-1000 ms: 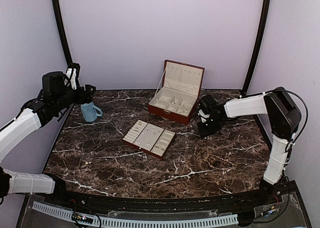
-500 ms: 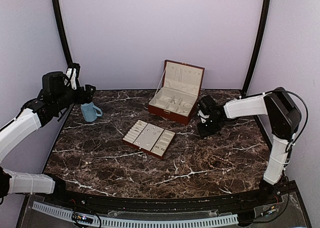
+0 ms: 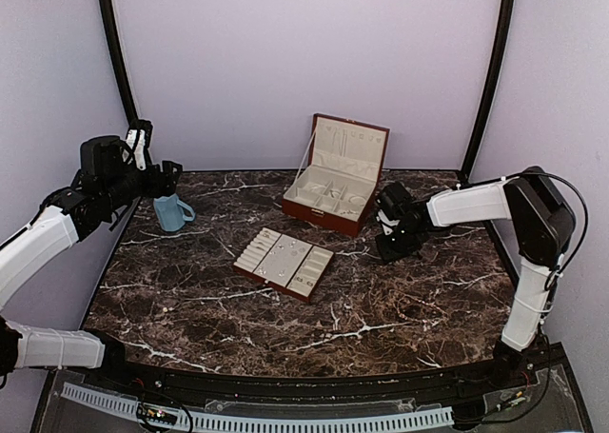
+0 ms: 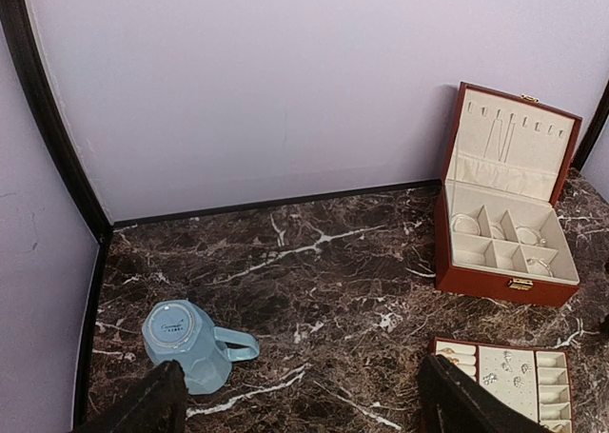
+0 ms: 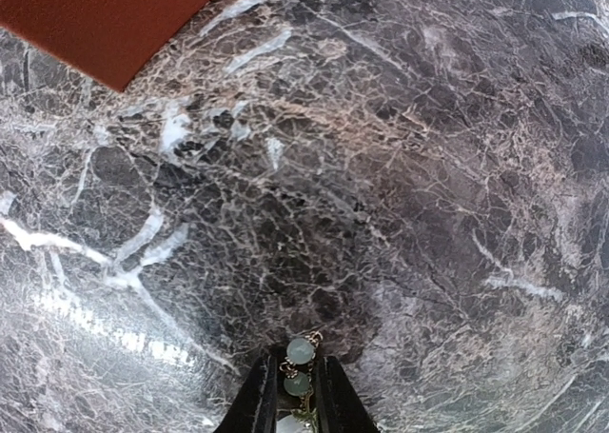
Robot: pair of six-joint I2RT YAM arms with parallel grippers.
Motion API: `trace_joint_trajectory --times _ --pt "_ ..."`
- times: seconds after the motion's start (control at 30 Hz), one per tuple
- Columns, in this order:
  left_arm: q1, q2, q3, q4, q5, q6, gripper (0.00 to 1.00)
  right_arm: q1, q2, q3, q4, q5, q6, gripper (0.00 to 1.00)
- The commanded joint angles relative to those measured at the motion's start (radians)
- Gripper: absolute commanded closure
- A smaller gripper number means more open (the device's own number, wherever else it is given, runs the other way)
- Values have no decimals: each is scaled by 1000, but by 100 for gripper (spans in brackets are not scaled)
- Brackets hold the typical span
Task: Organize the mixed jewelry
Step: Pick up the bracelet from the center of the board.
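Note:
My right gripper (image 5: 295, 368) is slightly open around a piece of the mixed jewelry (image 5: 301, 351), a thin gold chain with pale green beads that pokes out past the fingertips. It hangs low over the marble to the right of the red-brown box (image 3: 335, 176); in the top view it is the right gripper (image 3: 388, 248). Tiny metallic pieces (image 4: 504, 364) lie in the cream-lined tray (image 3: 269, 283). My left gripper (image 3: 164, 178) is raised at the far left above the blue cup (image 3: 171, 212), jaws wide open and empty; its dark fingertips (image 4: 157, 400) frame the cup (image 4: 186, 343).
The hinged box (image 4: 476, 283) stands open at the back, with small pieces in its compartments. The tray (image 4: 500, 343) lies in front of it near the table's middle. Purple walls and black posts close in the back and the sides.

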Motion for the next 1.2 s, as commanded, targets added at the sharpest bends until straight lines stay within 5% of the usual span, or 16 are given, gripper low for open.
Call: trace_joint_trajectory --times 0.0,0.5,1.17 --pt "5 -18 -5 15 -1 6 13 13 -12 -32 -21 -44 14 86" --pt "5 -24 -5 15 -4 8 13 13 -107 -89 127 -151 104 96" --pt "5 -36 -6 16 -11 11 13 13 -215 -90 277 -245 186 98"
